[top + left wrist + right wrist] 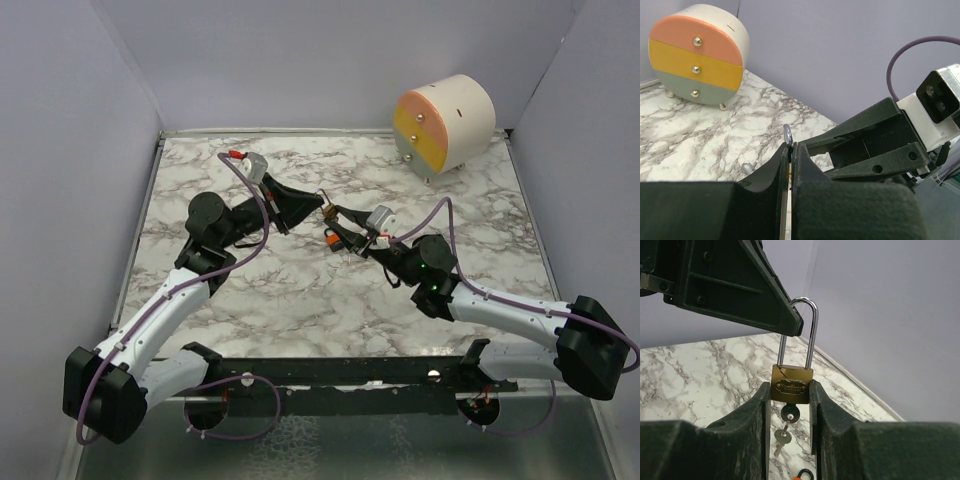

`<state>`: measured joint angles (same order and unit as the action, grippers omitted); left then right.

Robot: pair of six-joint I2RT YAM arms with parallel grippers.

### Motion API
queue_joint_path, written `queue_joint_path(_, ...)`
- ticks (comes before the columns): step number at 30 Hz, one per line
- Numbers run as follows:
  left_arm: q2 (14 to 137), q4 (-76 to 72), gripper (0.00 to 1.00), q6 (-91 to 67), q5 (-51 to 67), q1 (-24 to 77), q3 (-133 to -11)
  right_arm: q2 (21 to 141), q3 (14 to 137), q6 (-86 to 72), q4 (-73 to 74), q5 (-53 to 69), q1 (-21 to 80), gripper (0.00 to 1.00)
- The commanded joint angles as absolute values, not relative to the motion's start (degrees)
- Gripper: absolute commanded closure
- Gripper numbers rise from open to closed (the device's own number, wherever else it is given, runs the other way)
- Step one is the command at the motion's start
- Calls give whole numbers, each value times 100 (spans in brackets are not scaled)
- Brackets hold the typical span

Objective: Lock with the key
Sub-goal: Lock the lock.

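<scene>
A brass padlock [791, 384] stands upright between my right gripper's [790, 390] fingers, which are shut on its body. Its steel shackle [813, 330] rises from the body. A key [790, 413] sits in the keyhole underneath, and a second key [783, 437] hangs from it. My left gripper [791, 146] is shut on the top of the shackle [788, 134], whose curve pokes out above the fingertips. In the top view the two grippers meet at the padlock [327, 212] in mid-table, above the marble surface.
A round drawer box [445, 125] with pink, yellow and grey-green fronts stands at the back right, and it also shows in the left wrist view [697, 55]. Purple walls enclose the marble table [300, 290]. An orange part [802, 475] shows below the right fingers.
</scene>
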<state>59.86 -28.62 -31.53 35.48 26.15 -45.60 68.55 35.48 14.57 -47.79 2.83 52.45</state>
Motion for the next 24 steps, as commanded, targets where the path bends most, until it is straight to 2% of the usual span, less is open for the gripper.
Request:
queue_joint_path(1,6150,-2725,100,-3033,3428,2684,-4493,6646,3900,1361,-5321,611,5348,99)
queue_joint_path(24,6376,-2566,100,-2839,3164,2772,-4006,6928,4889,1812,-5141,-21,5606,99)
